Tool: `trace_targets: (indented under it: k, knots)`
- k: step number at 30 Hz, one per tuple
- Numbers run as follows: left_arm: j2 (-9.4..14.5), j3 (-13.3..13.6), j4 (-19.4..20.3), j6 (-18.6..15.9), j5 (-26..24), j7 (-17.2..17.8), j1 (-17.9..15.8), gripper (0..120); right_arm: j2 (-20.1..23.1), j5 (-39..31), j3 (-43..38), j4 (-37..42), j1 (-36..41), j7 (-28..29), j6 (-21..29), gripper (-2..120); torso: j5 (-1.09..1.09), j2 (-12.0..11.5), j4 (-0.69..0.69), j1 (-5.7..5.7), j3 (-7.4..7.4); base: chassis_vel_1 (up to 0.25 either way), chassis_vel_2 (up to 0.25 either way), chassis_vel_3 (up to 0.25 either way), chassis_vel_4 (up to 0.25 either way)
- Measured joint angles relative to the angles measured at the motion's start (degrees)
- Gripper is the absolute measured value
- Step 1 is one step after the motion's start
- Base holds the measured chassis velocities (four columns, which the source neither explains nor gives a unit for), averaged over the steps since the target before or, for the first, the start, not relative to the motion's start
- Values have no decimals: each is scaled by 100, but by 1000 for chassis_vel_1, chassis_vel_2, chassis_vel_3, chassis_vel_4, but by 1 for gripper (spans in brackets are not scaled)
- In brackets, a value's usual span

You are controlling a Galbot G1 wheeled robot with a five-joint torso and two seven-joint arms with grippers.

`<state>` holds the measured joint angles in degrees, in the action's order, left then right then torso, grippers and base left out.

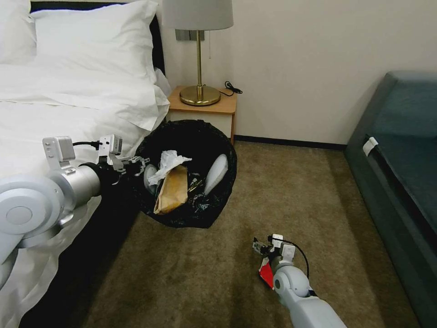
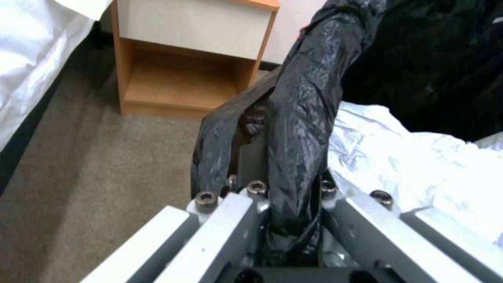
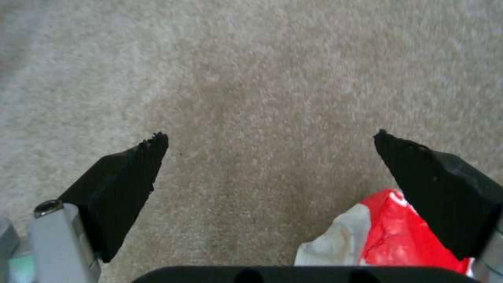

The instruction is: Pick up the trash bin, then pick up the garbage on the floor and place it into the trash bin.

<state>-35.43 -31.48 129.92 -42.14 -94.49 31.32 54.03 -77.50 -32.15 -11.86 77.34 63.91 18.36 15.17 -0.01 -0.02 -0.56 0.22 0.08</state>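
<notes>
Black crinkly liner is pinched in the left gripper, which is clamped on the near rim of the trash bin and holds it off the floor beside the bed; in the left wrist view the bag fold runs straight between the jaws. So step one, picking up the bin, looks done. Inside the bin: brown paper bag, crumpled white tissue, one white slipper, another pale item at the rim by the gripper that I can't identify.

Right gripper is low over the carpet, jaws spread wide, holding nothing; its black pads show in the right wrist view with bare carpet between them. Red and white packet lies on the floor just beside one pad, off-centre, not yet grasped. In the head view the packet peeks out beside the right wrist.

Judgement: most litter is already binned; this red packet is the one piece of floor garbage I can see left. Still to do: grasp it, carry, drop into the bin.

Writing: a white curved mark on the packet's red part, not readable. No legible brand or label anywhere else.
</notes>
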Motion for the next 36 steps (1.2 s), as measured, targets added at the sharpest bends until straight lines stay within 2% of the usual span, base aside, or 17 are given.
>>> trace_targets:
  k: [6,12,19,36]
  knots:
    - [32,-19,-3,0,-2,-17,5,1,-86,1,-73,-149,44,352,-38,100,0,0,0,0,0,0,0,0,0]
    - [23,-15,6,0,-2,-19,25,1,67,-19,-67,81,278,381,-12,100,0,0,-1,0,0,0,0,0,0]
    - [13,11,23,0,2,-30,19,1,24,-70,-146,-75,307,647,-46,100,1,0,-1,0,0,0,0,0,0]
    - [20,26,-31,0,61,-88,37,1,-311,-15,-138,-806,31,616,-179,98,-1,0,-1,0,0,0,0,0,0]
